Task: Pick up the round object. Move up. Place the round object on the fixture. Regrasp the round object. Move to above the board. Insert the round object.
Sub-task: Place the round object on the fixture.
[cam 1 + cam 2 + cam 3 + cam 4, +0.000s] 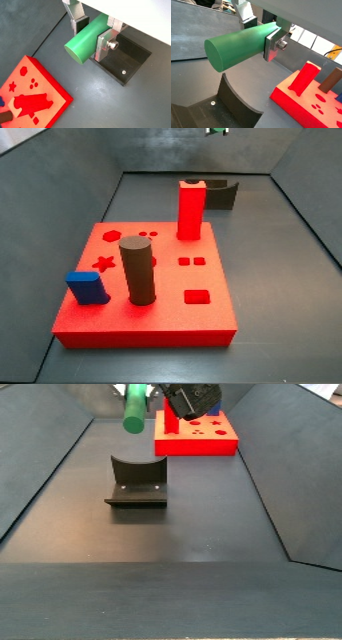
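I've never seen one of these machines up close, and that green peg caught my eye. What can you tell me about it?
The green peg is a short, smooth cylinder with flat round ends, looking like matte plastic. The claw grips it near one end between silver plates, and the rest sticks out sideways. In a side view it hangs in the air, touching nothing else, above the dark floor and the fixture, with the red board off to the side.

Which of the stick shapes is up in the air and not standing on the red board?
The green round object, clamped in the gripper above the fixture. The red post and brown cylinder stand on the board.
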